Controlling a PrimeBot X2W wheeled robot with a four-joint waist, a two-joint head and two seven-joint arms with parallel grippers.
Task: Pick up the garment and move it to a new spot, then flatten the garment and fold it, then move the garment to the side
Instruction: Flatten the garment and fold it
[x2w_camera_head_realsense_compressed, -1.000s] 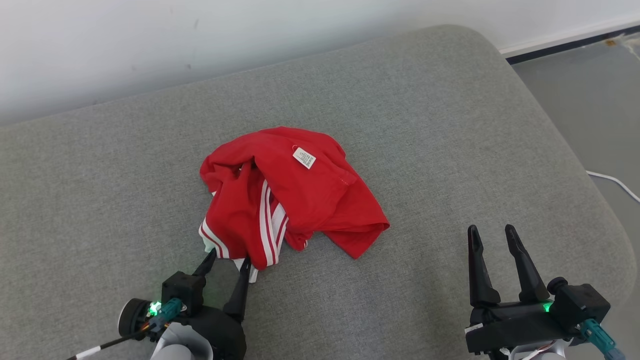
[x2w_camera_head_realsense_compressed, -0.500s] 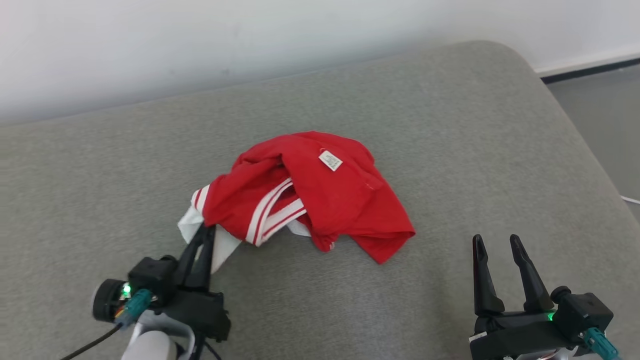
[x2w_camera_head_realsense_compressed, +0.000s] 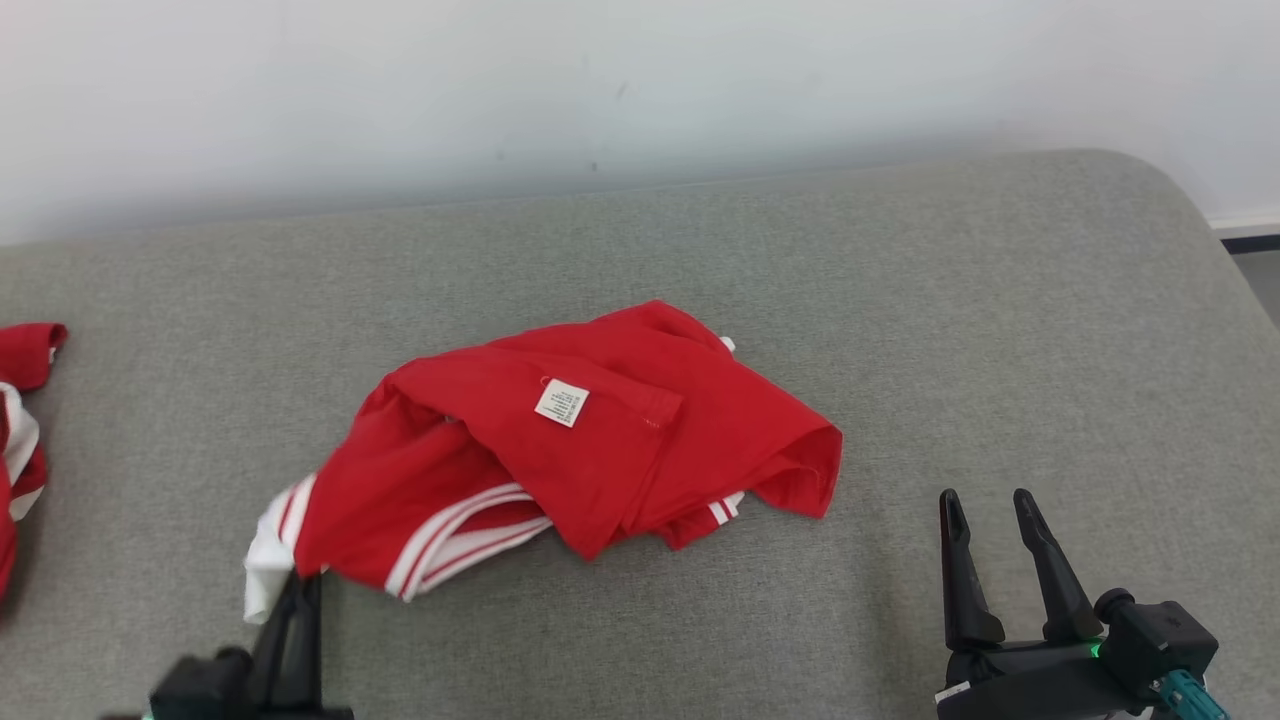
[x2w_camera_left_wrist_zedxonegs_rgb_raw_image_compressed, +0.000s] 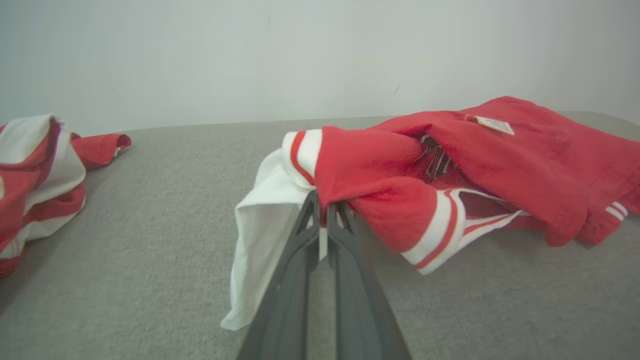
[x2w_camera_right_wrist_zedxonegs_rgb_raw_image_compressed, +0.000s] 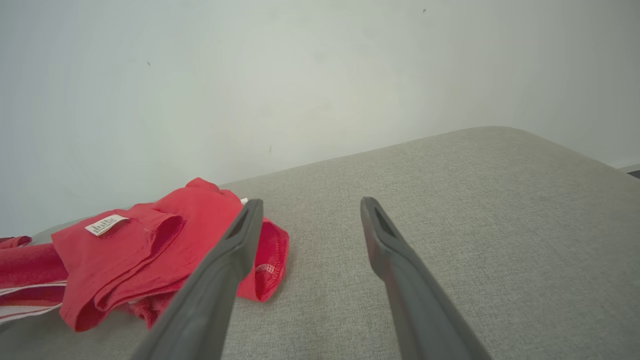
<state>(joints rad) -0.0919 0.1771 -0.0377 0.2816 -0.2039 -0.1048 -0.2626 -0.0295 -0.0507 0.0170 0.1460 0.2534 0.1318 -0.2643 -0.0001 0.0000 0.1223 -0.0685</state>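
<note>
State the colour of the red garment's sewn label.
White; the small sewn label shows best in head view.

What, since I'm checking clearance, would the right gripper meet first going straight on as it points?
The way looks free: the right gripper points across the grey cushion toward the white wall, the red garment off to its left. Depth unclear; it may graze the cushion.

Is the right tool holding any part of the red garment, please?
No, the right tool stands open with nothing between its fingers, apart from the red garment on the grey cushion.
</note>
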